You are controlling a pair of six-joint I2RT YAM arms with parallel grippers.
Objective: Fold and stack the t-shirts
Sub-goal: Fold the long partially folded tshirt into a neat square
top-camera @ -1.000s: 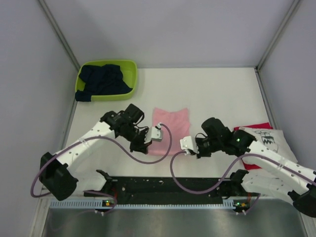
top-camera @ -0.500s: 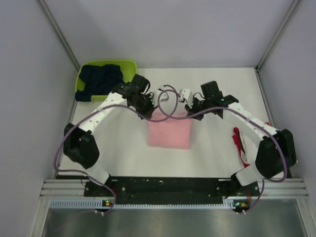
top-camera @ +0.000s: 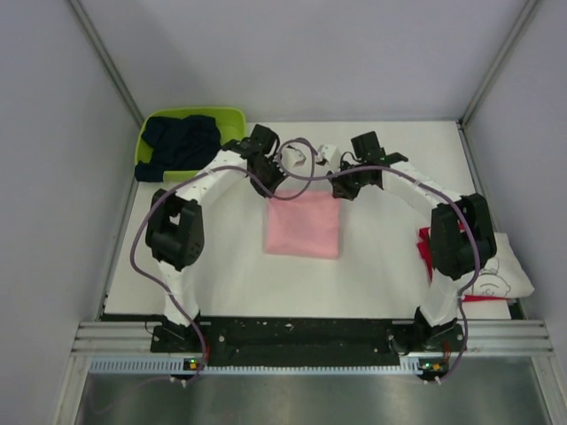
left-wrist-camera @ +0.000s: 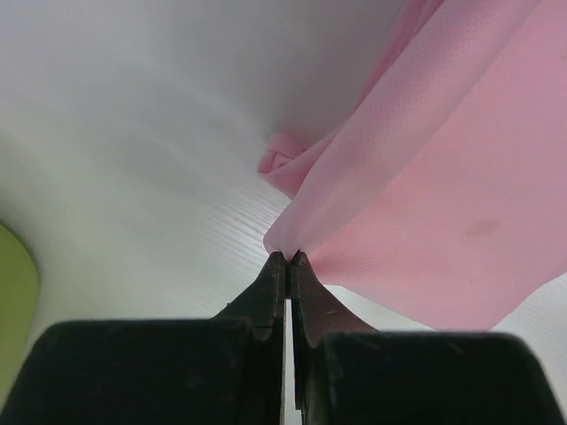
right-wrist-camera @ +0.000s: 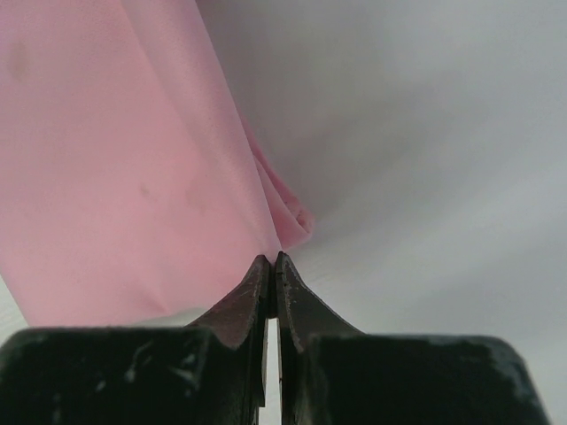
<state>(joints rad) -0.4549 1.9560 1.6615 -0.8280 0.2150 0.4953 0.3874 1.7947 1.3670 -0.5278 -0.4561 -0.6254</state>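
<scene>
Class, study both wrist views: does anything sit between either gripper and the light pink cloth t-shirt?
Nothing visible does. The left gripper and the right gripper each pinch an edge of the light pink cloth t-shirt directly.

basket (top-camera: 229, 117): lime-green, sitting at upper left of frame on surface | surface (top-camera: 221, 266): white, spreading across frame centre | metal rail (top-camera: 310, 365): running along bottom

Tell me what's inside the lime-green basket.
The basket holds a crumpled dark navy t-shirt that covers most of its floor. Only a strip of bare green shows at the far right. Whether anything lies beneath the cloth cannot be seen.
</scene>
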